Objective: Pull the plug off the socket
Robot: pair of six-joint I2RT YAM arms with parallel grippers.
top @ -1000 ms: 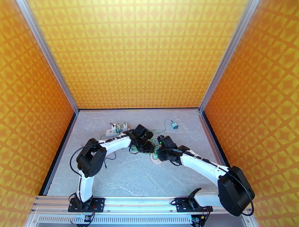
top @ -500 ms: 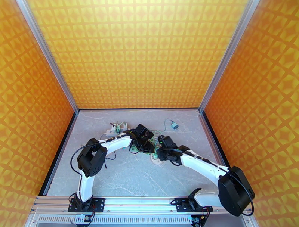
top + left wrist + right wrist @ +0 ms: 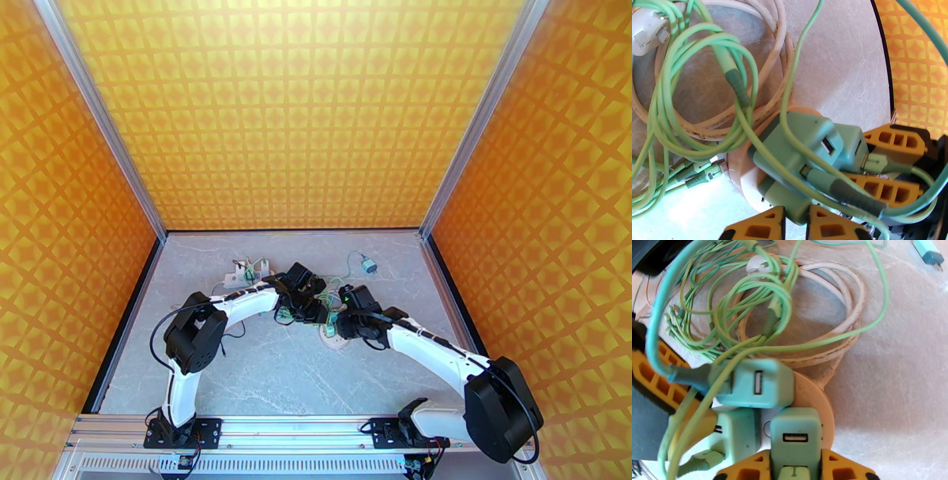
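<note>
A round beige socket (image 3: 811, 398) lies mid-table with three mint-green plugs in it, and shows again as socket (image 3: 332, 335) and socket (image 3: 744, 173). My right gripper (image 3: 794, 461) is shut on the nearest green plug (image 3: 796, 435), one orange finger on each side. My left gripper (image 3: 796, 215) is shut on the bottom edge of another green plug (image 3: 790, 197). The third plug (image 3: 754, 384) carries a green cable. From above, the left gripper (image 3: 310, 312) and right gripper (image 3: 338, 320) meet over the socket.
Tangled green cables (image 3: 730, 307) and a coiled white cord (image 3: 845, 299) lie just behind the socket. A loose green charger (image 3: 369, 265) rests at the back right, a white power strip at the back left. Orange walls enclose the table.
The right arm has shifted slightly to the right, its elbow a little lower. Both grippers remain clamped at the socket.
</note>
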